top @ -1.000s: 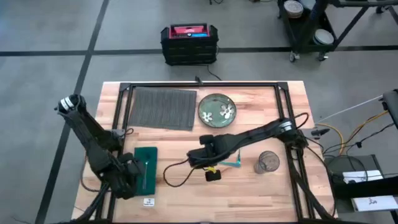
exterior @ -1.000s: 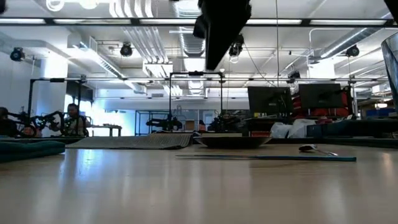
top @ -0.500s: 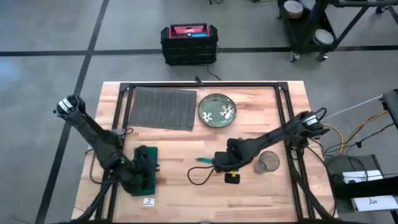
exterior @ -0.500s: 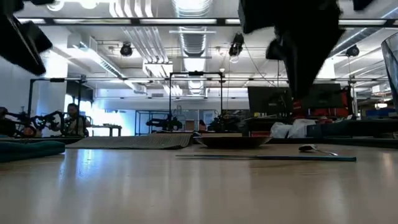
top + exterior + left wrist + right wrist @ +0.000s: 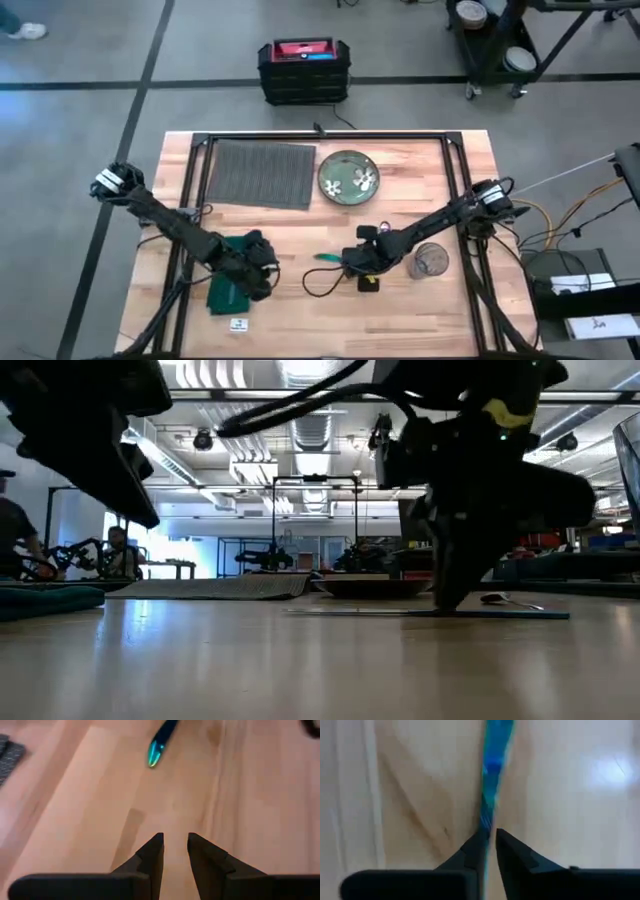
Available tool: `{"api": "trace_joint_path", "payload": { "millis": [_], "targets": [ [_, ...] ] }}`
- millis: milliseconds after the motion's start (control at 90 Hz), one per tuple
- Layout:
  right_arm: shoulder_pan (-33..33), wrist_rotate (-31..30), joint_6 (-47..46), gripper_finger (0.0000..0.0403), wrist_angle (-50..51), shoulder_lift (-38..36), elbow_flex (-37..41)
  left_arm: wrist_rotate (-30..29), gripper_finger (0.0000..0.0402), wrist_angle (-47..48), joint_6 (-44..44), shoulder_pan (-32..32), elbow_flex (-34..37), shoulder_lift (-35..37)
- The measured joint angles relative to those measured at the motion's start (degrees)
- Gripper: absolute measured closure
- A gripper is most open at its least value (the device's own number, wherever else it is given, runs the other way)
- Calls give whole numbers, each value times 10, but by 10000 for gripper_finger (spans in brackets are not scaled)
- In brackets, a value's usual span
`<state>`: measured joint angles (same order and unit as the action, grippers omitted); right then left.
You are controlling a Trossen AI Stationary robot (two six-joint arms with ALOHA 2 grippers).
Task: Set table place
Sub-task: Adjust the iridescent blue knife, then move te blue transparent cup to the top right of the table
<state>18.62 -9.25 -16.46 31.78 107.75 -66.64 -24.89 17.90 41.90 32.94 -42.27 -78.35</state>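
Placemat, dark grey ribbed rectangle (image 5: 261, 173), one only, flat at far left of light-wood butcher-block table (image 5: 410, 320), nothing on it. Just beside it, to its right and apart from it: one round green plate with white flower pattern (image 5: 348, 177), nothing else lying in it. One clear drinking glass (image 5: 432, 260) upright near right edge, contents not discernible. One dark green cloth napkin (image 5: 231, 285) at near left, partly under left arm. One small white tag (image 5: 239, 323) on the wood just in front of the napkin. One slim teal-handled utensil (image 5: 327, 257) and a spoon beside it lying flat near table centre, between napkin and glass. Two dark arms.

Right gripper (image 5: 490, 836) down at tabletop, fingers nearly pressed together, pinching the teal handle, which runs forward from between the tips. Left gripper (image 5: 175, 841) low over bare wood just right of the napkin, fingers a narrow gap apart, nothing between them; teal tip of the utensil ahead of it, well apart.

Against half a second ago: left gripper swung off the napkin toward centre; right gripper dropped from above the tabletop onto the utensil. Placemat, plate, glass unchanged in position.
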Motion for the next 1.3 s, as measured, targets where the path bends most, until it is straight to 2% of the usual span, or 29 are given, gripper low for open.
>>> {"api": "trace_joint_path", "payload": {
  "millis": [156, 456, 578, 667, 767, 911, 1133, 1300],
  "targets": [
    [-17, -4, 35, 397, -89, 29, 5, 0, 326, -10, 2, -2, 0, 1],
    [-87, -14, 115, 402, -265, 99, -35, 0, 326, -16, 8, -2, 0, 0],
    [-116, -10, 120, 400, -277, 113, -71, 0, 326, -14, 8, -3, 0, 2],
    [-127, -9, 155, 400, -202, 91, -109, 0, 326, 1, 8, -4, -8, 5],
    [-127, -9, 186, 402, -85, 25, -152, -1, 326, 23, 6, -5, -28, 8],
    [-110, -8, 163, 400, 96, -78, -172, -1, 326, 57, -19, -6, -55, 8],
    [-71, 66, -35, 393, 342, -223, -167, 11, 326, 70, -89, -34, -69, 8],
    [-25, 63, -218, 344, 496, -286, -163, 32, 326, 71, -115, -58, -64, 7]
  ]
}}
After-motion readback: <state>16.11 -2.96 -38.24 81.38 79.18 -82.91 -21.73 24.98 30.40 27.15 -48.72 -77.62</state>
